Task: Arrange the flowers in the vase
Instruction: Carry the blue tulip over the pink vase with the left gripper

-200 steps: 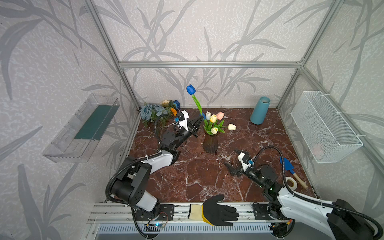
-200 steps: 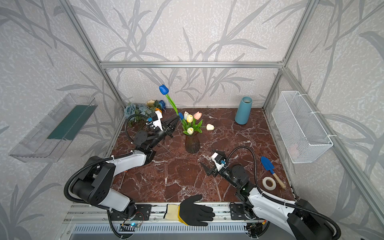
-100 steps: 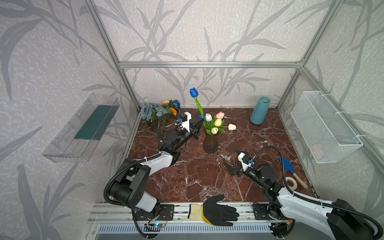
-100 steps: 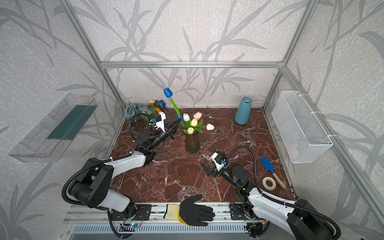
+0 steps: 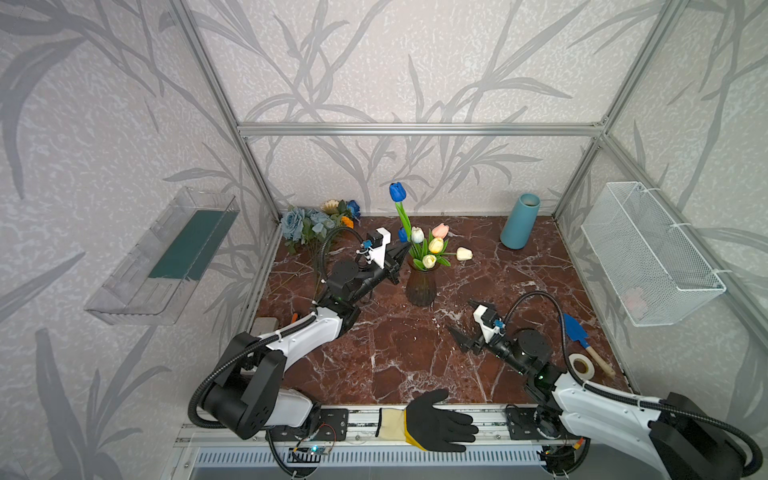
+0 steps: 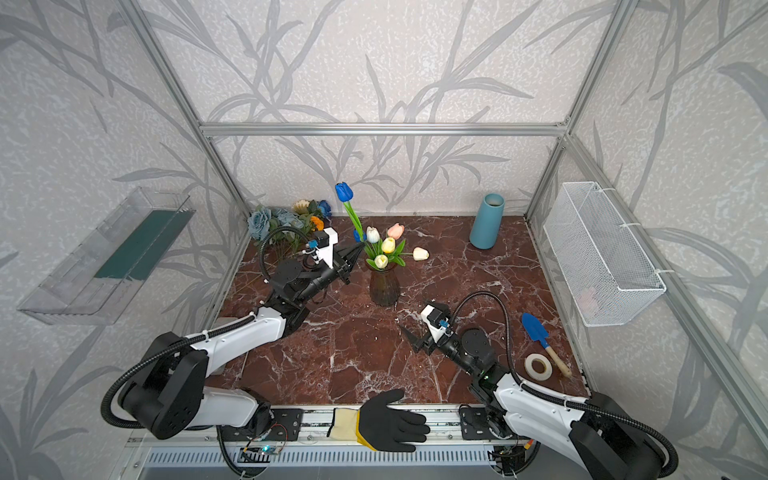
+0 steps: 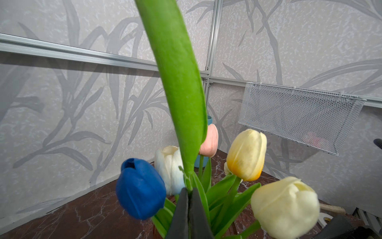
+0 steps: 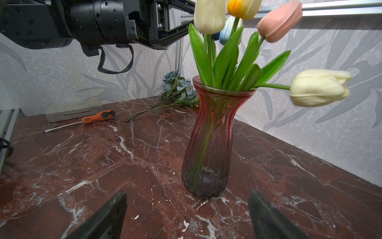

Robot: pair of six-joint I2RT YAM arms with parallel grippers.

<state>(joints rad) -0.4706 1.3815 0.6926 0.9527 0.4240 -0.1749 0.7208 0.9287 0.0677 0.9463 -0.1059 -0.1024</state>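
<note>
Clearance comes first on my side. The right pincer (image 5: 463, 320) hangs low over the desk (image 5: 395, 357), its jaws wide apart and empty. The vase (image 5: 420, 286) is straight ahead of it and well apart. I'd park it there, ready to steady the glass if it rocks.

Further in, the left pincer (image 5: 401, 255) is clamped shut on the lower stem of the blue tulip (image 5: 397, 192), whose head stands high above the tips. The vase mouth sits just ahead of and below those tips, crowded with tulips (image 5: 430, 249). In the wrist view a second blue bloom (image 7: 140, 190) is right beside them.

I cannot tell whether the stem's lower end is inside the rim yet. My judgement is to keep the stem near upright, find a gap among the leaves, lower it straight, and release only once it stands without pushing its neighbours over.

Behind the left pincer, by the back wall, the roses and other stems (image 5: 309, 222) lie on the desk, not yet placed.
</note>
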